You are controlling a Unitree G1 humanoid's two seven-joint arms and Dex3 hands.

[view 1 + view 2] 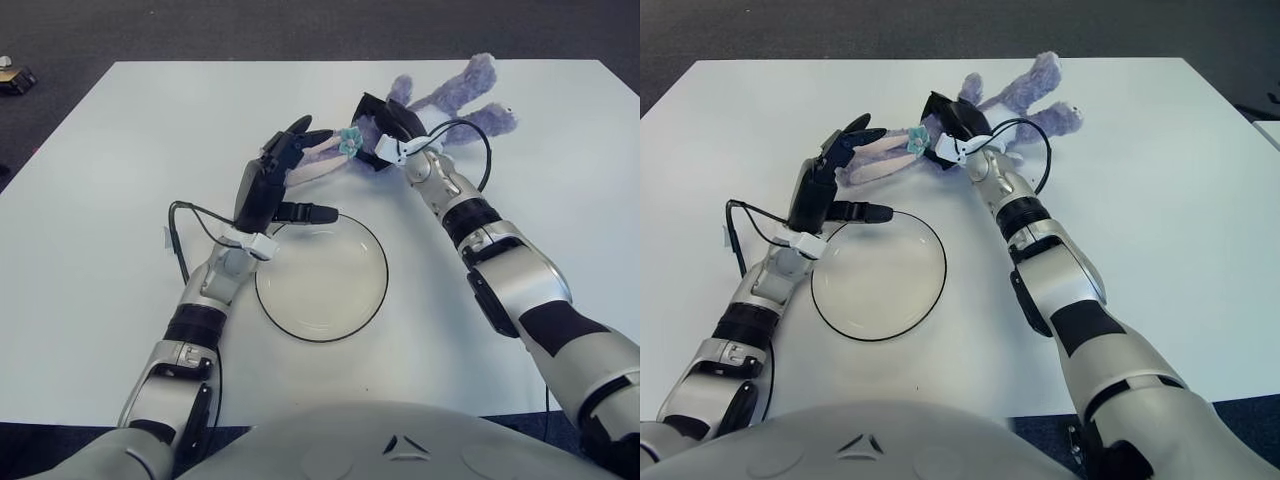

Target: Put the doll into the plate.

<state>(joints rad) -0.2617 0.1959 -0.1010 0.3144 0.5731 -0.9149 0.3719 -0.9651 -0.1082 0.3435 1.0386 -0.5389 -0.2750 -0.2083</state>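
Observation:
A purple plush doll (465,88) lies on the white table behind the plate, its limbs pointing back right and its long pale ears (322,156) pointing left, with a teal bow (349,141) at the head. My right hand (386,134) is curled over the doll's head and grips it. My left hand (288,165) hovers above the plate's far left rim with fingers spread, its fingertips at the ear ends and holding nothing. The clear round plate (335,290) with a dark rim sits empty in front of the doll.
The white table (120,160) stretches wide to the left and right of the plate. A small dark object (14,78) lies on the floor beyond the table's far left corner. A black cable (185,225) loops by my left wrist.

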